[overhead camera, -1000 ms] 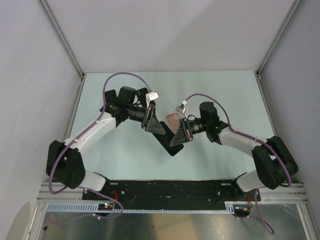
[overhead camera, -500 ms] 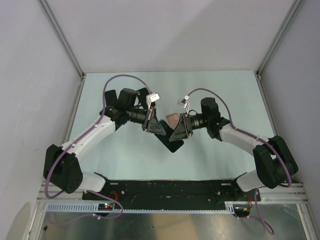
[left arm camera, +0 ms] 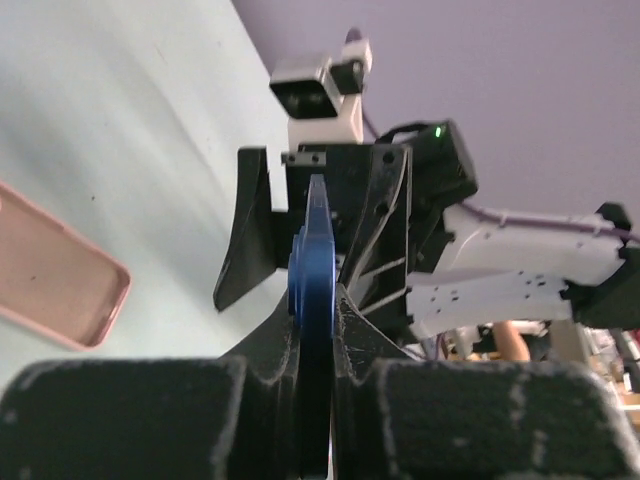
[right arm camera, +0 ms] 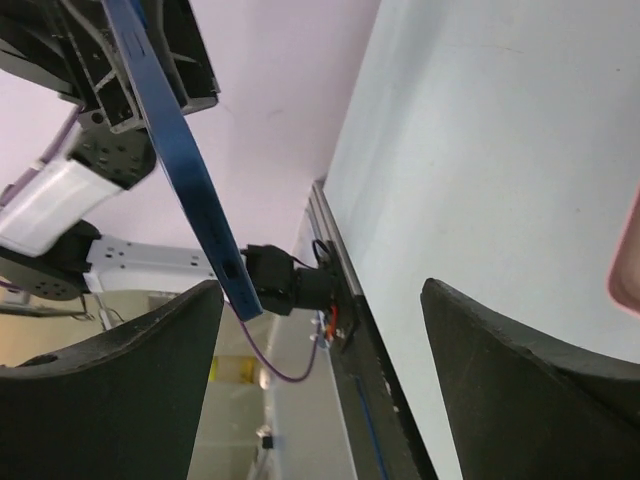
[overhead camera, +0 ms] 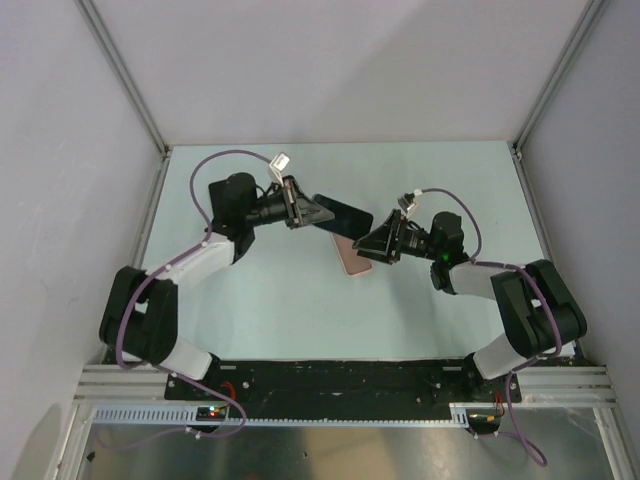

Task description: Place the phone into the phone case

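The phone [overhead camera: 342,215], dark with a blue rim, is held off the table by one end, and my left gripper [overhead camera: 316,212] is shut on it. In the left wrist view its blue edge [left arm camera: 312,290] runs up between the closed fingers of that gripper [left arm camera: 318,335]. The pink phone case [overhead camera: 352,256] lies open side up on the table, just below and right of the phone; it also shows as the case [left arm camera: 55,280] at the left there. My right gripper [overhead camera: 368,247] stands open beside the case, holding nothing. In its own view the right gripper [right arm camera: 322,300] gapes wide, with the phone [right arm camera: 180,170] slanting at upper left and the case's edge [right arm camera: 630,262] at far right.
The pale green table [overhead camera: 260,290] is walled by grey panels on the left, right and back. A black rail [overhead camera: 330,378] with the arm bases runs along the near edge. A purple cable [overhead camera: 230,156] loops over the left arm.
The left gripper has closed on the phone and carried it up and back. The right gripper has let go, opened wide and moved toward the far side.
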You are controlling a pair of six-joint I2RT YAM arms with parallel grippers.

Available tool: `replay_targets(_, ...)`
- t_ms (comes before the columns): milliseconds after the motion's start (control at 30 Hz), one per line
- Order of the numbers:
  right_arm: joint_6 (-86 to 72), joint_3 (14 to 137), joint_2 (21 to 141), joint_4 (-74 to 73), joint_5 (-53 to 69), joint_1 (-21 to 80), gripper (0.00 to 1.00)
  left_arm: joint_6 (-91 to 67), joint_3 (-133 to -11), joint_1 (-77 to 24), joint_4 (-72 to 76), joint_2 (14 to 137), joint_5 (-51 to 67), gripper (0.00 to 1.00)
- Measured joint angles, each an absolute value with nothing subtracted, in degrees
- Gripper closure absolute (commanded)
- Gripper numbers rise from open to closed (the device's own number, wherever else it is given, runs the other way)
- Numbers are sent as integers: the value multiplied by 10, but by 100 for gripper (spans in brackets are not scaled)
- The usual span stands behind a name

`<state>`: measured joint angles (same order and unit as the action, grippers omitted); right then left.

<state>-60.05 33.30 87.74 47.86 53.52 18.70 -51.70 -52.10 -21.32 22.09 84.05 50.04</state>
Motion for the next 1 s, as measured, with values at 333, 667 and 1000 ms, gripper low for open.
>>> replay_targets(333, -738, 288, 925, 699, 441, 194, 24, -666, -506, -213, 409, 923, 483, 100)
replay_targets(667, -768, 284, 933, 733, 388, 190, 38, -704, -484, -213, 463, 945, 486, 100)
replay_targets(1000, -769, 284, 933, 747, 373, 192, 55, -718, -484, -215, 490, 953, 498, 100)
